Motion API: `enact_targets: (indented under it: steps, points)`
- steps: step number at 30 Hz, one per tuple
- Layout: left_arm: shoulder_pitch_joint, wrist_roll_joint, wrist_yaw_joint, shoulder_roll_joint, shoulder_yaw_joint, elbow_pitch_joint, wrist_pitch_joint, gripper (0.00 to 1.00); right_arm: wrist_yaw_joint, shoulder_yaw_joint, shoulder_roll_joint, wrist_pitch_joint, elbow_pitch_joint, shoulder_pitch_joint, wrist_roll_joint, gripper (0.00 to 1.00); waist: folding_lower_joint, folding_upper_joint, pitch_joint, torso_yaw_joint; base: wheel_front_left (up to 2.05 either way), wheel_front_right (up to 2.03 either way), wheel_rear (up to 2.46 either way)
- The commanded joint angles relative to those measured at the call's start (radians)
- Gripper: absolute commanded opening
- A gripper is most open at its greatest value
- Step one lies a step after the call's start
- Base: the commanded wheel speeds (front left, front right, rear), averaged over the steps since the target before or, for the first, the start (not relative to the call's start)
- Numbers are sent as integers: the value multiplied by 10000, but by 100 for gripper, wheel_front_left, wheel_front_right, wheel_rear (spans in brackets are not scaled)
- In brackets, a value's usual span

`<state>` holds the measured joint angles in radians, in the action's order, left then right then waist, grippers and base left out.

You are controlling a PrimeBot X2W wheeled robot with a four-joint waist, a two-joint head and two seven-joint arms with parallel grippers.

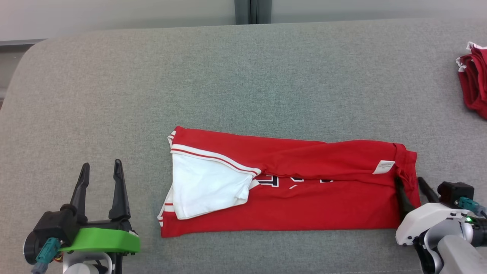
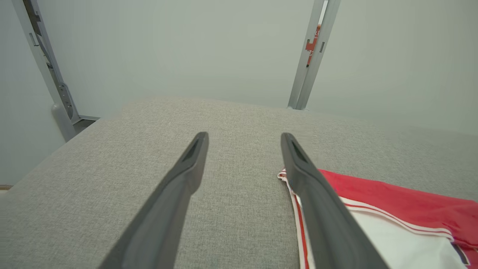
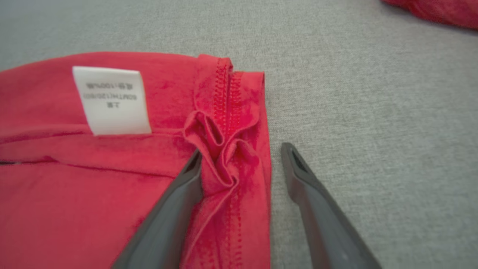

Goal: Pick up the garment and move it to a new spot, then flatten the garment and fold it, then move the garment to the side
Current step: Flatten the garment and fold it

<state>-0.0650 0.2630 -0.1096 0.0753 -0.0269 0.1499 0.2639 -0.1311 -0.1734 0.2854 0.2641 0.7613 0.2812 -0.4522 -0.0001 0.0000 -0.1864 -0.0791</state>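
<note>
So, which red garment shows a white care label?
The folded red shirt in the centre; label near its right end. The other red garment lies bunched far right.

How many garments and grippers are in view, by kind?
Garments: 2, the folded red-and-white fabric shirt and the crumpled red cloth bundle.
Grippers: 2, the left gripper and the right gripper.
Total: 4.

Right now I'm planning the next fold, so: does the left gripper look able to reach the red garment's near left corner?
Probably yes. The left gripper stands open just beside the garment, apart from it, with only bare grey cushion between them.
</note>
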Motion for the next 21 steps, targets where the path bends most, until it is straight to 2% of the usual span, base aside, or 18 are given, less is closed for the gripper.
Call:
enact_targets:
  steps: [1, 8, 14, 16, 21]
  points:
    - [162, -75, -47, -47, -120, 23, -2, 100, 2, -213, -154, -108, 232, -99, -175, 0, 1, 0, 47, 21, 0, 0, 0]
    - [188, -313, -143, -152, -419, 70, -2, 100, 15, -381, 38, -45, 457, 256, -632, 0, 1, 0, 182, 123, 0, 0, 0]
    - [239, -472, -205, -188, -563, 60, -2, 100, 19, 220, 810, 1, 495, 301, -801, 0, 1, 0, 371, 194, 0, 0, 0]
    - [401, -590, -220, -216, -792, -26, -2, 100, 13, 824, 1532, 6, 16, -42, -679, 0, 1, 0, 630, 342, 0, 0, 0]
    - [562, -601, -228, -226, -994, -79, -2, 100, 9, 758, 1255, 8, -910, -134, -726, 0, 1, 0, 758, 488, 0, 0, 0]
